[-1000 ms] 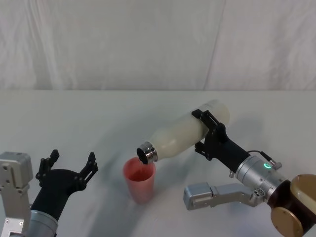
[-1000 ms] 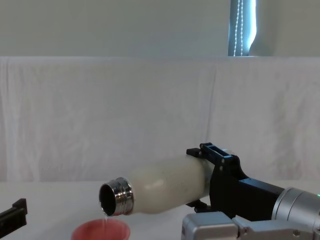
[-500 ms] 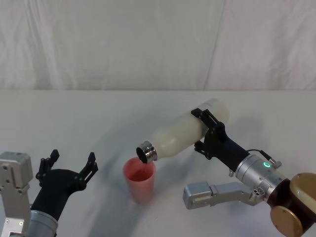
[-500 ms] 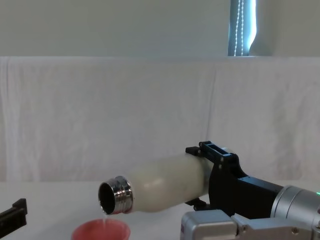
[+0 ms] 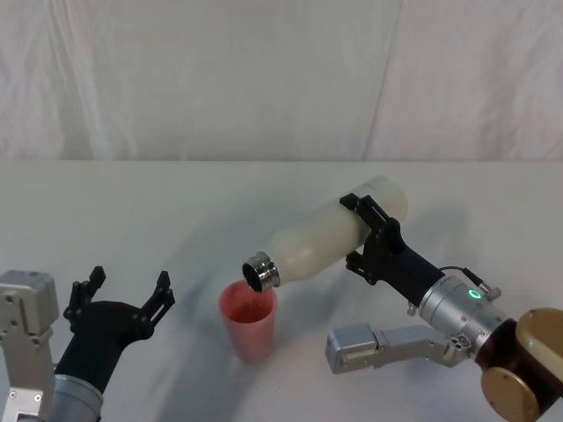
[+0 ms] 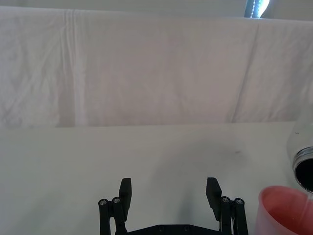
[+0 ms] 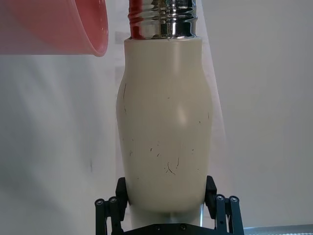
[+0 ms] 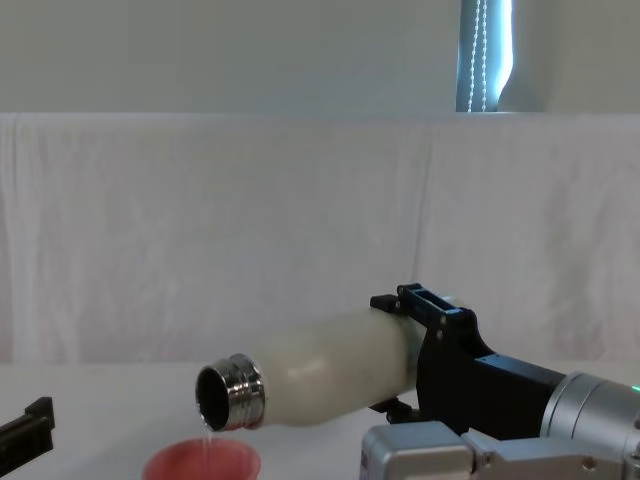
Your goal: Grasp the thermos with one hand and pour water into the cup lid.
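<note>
My right gripper [image 5: 367, 233] is shut on the lower body of the cream-white thermos [image 5: 330, 239], holding it tipped nearly flat in the air. Its chrome neck [image 5: 261, 272] points down-left, just over the rim of the pink cup lid [image 5: 249, 318], which stands upright on the table. A thin thread of water falls from the neck [image 8: 230, 393] into the cup lid [image 8: 201, 464]. In the right wrist view, black fingers [image 7: 110, 208] clamp both sides of the thermos [image 7: 166, 122]. My left gripper [image 5: 123, 293] is open, low at the left, apart from the cup lid [image 6: 286, 211].
The white table [image 5: 176, 202] runs back to a white cloth backdrop [image 5: 264, 79]. A grey block of the right arm [image 5: 356, 347] is held above the table right of the cup lid.
The thermos has shifted very slightly, its neck a touch lower and farther left over the cup lid. The left arm has stayed still.
</note>
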Available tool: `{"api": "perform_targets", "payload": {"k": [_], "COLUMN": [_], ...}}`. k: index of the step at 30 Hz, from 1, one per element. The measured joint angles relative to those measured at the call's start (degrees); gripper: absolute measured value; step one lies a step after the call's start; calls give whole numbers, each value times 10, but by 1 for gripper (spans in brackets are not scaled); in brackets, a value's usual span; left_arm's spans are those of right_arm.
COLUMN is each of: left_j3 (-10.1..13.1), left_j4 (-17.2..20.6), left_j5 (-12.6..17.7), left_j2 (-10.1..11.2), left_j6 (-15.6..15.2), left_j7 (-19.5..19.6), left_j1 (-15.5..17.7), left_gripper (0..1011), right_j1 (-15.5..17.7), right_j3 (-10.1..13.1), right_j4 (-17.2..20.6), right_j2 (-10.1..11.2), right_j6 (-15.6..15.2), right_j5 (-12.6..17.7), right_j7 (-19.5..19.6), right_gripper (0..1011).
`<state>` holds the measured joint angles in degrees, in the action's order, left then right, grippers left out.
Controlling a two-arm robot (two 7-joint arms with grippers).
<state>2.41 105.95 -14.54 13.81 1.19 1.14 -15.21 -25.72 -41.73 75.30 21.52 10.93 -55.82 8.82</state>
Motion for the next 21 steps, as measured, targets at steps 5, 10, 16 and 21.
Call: {"api": "perform_targets", "payload": {"k": [5,10,16,21], "left_j3": [0,0,0,0], "left_j4": [0,0,0,0], "left_j5": [0,0,0,0], "left_j2": [0,0,0,0], "left_j6": [0,0,0,0], "left_j7": [0,0,0,0], "left_j1": [0,0,0,0], "left_gripper": [1001,1001,1001,1001], "right_j1": [1,2,2,2], "right_j3": [0,0,0,1], "right_j4": [0,0,0,1], "right_j2": [0,1,1,1], "right_j6": [0,0,0,1], "right_j5": [0,0,0,0], "right_j7": [1,1,2,2], "right_gripper": [950,950,950,950]}}
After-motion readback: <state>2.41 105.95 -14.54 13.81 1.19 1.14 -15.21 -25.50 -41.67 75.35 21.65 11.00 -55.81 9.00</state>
